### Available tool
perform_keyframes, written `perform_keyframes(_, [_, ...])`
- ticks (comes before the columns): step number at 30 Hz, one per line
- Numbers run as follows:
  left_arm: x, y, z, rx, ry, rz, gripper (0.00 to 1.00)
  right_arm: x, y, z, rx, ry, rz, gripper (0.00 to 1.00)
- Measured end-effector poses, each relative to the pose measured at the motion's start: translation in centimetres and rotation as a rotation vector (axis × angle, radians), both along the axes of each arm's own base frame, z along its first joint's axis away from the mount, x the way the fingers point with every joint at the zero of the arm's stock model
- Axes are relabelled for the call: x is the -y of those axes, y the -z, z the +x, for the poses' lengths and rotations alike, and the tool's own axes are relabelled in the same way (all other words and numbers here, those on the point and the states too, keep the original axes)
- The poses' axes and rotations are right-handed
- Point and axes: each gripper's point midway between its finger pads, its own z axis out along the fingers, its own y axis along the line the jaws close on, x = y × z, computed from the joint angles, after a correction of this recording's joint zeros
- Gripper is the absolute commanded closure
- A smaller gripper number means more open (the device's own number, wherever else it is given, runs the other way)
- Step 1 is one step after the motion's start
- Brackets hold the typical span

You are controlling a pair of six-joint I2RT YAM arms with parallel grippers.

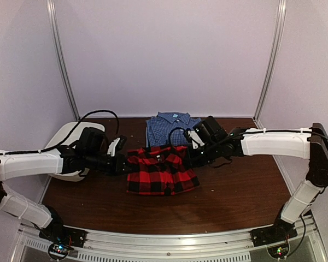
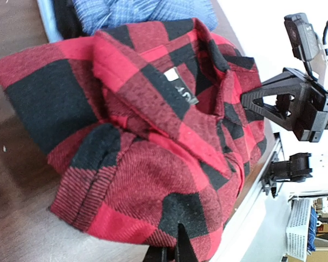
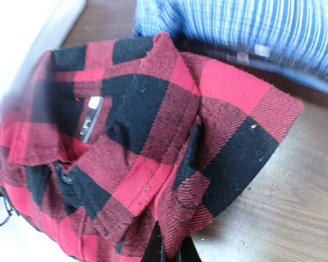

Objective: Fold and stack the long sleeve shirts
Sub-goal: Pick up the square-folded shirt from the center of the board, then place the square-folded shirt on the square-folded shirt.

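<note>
The red-and-black plaid shirt (image 1: 161, 170) lies folded at the middle of the brown table, collar toward the back. My left gripper (image 1: 122, 162) is shut on its left edge; the left wrist view shows the plaid cloth (image 2: 147, 142) pinched at the gripper (image 2: 177, 248). My right gripper (image 1: 192, 154) is shut on the shirt's upper right corner, where the plaid shirt (image 3: 147, 147) is bunched at the gripper (image 3: 169, 248). Folded behind it, touching its back edge, lies the blue-and-white check shirt (image 1: 169, 129), also in the wrist views (image 2: 142, 13) (image 3: 246, 27).
A white plastic tub (image 1: 65, 143) sits at the back left, partly under the left arm. White walls with metal posts close in the back and sides. The table's front rail (image 1: 169, 240) runs between the arm bases.
</note>
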Motion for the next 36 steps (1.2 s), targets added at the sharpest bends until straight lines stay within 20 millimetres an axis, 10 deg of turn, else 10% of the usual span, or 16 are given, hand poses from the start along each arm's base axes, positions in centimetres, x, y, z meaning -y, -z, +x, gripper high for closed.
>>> perform_keyframes(12, [4.0,-10.6,4.8,0.191,0.027,-0.12,1.0,2.7,-8.6,5.6,0.202,0.082,-0.003,1.0])
perform_keyframes(19, [7.3,-10.8,11.4,0.213,0.014,-0.092,1.0,5.7,-12.3,12.5,0.304,0.182,0.0,1.0])
perform_keyframes(27, [7.7,-6.2,19.5,0.14,-0.077,-0.07,1.0,8.0,-8.7,18.7,0.272,0.248,-0.029,1.0])
perform_keyframes(36, [7.4,-3.7,22.8,0.098,-0.106,-0.078,1.0,8.3,-4.1,23.3,0.219,0.273,-0.056,1.0])
